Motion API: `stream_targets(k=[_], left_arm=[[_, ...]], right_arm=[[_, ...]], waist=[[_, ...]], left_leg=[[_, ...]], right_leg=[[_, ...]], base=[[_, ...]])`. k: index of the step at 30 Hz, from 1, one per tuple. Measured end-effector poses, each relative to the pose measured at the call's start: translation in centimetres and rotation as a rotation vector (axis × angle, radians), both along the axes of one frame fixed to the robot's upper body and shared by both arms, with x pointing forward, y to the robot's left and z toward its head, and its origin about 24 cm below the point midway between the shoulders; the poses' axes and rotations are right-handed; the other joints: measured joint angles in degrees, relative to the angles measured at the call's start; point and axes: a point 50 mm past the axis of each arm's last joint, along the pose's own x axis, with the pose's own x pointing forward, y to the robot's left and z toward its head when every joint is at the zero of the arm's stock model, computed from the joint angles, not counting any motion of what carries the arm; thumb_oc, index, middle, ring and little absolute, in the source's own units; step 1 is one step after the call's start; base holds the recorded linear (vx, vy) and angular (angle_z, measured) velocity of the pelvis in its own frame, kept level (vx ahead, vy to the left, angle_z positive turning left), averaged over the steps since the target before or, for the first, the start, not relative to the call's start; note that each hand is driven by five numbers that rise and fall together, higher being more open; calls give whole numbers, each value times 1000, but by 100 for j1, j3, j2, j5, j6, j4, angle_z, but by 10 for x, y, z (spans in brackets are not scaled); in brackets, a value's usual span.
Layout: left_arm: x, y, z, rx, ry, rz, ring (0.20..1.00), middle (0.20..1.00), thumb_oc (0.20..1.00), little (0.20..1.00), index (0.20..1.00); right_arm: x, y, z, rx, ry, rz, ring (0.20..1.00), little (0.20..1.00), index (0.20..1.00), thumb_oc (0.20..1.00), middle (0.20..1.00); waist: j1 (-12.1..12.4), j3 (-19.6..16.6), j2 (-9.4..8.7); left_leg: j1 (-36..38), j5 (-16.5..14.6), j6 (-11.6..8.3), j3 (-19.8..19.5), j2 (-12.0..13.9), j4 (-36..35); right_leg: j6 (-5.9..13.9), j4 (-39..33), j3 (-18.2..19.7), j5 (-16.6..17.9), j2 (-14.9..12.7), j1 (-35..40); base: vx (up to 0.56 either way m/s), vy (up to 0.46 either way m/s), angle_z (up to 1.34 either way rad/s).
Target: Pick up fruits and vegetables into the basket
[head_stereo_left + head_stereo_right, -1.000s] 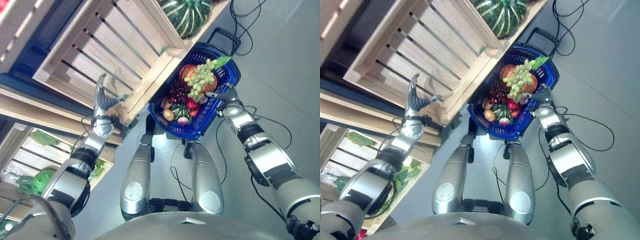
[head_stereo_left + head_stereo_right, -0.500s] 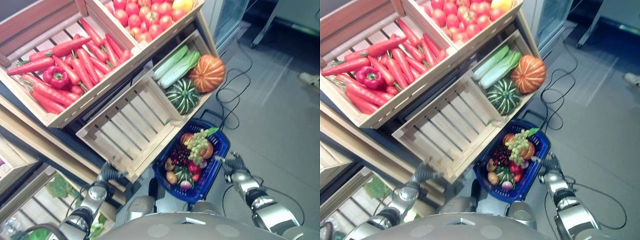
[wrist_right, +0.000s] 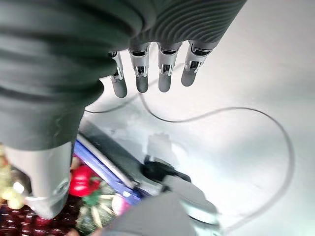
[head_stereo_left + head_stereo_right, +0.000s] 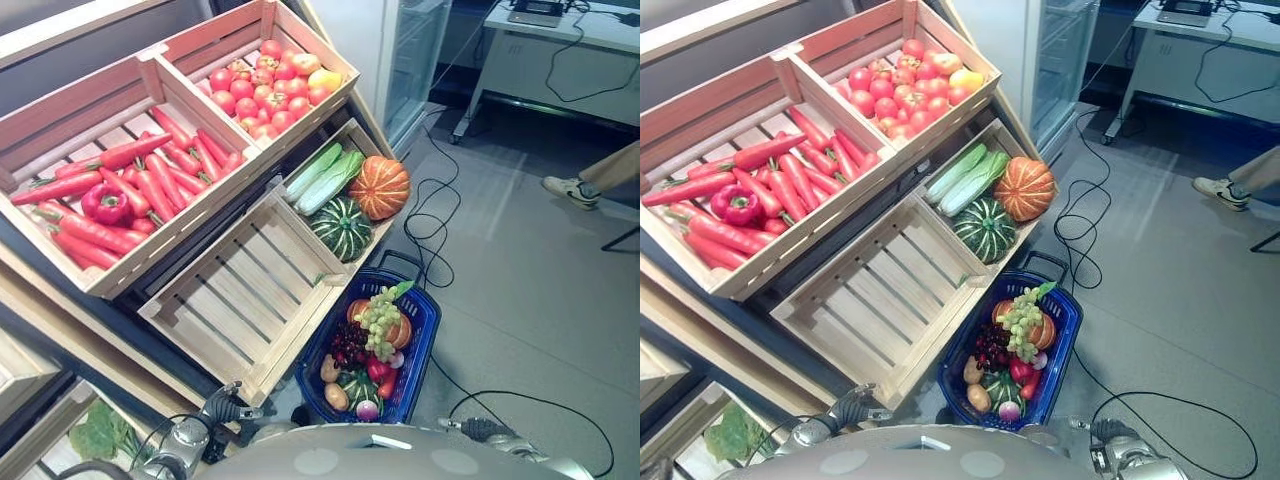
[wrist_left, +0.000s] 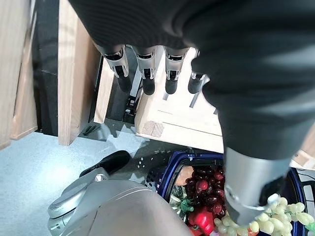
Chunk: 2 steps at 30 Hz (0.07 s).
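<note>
A blue basket (image 4: 424,322) stands on the floor below the wooden crates. It holds green grapes (image 4: 380,320), a small orange pumpkin (image 4: 400,331), dark grapes (image 4: 347,346), a red pepper (image 4: 377,369) and other produce. My left hand (image 4: 224,405) hangs left of the basket under the bare crate (image 4: 240,300), with its fingers (image 5: 142,73) straight and nothing in them. My right hand (image 4: 1110,432) is low on the basket's right, and its fingers (image 3: 147,73) are also straight and hold nothing.
The crates above hold carrots with a red pepper (image 4: 120,190), tomatoes (image 4: 265,85), an orange pumpkin (image 4: 378,187), a striped green squash (image 4: 342,228) and leafy greens (image 4: 320,178). Cables (image 4: 430,230) trail over the floor. A person's shoe (image 4: 568,188) is at the right.
The camera has tilted upward, so the upper crates have come into view and both hands have slid to the bottom edge. The basket and its contents look the same.
</note>
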Motion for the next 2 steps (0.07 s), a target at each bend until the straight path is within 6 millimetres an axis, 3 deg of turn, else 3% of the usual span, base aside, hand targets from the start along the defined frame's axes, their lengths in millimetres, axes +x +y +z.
stream_targets(k=[2], left_arm=[[-1, 0, 0, -1, 1, 1, 1000, 1000, 1000, 1000, 1000]], right_arm=[[-5, 0, -1, 11, 14, -3, 1000, 1000, 1000, 1000, 1000]], waist=[[-13, -3, 6]], left_leg=[[9, -2, -1, 26, 0, 14]], right_leg=[[-11, -4, 18, 9, 0, 1]], base=[[14, 7, -5]])
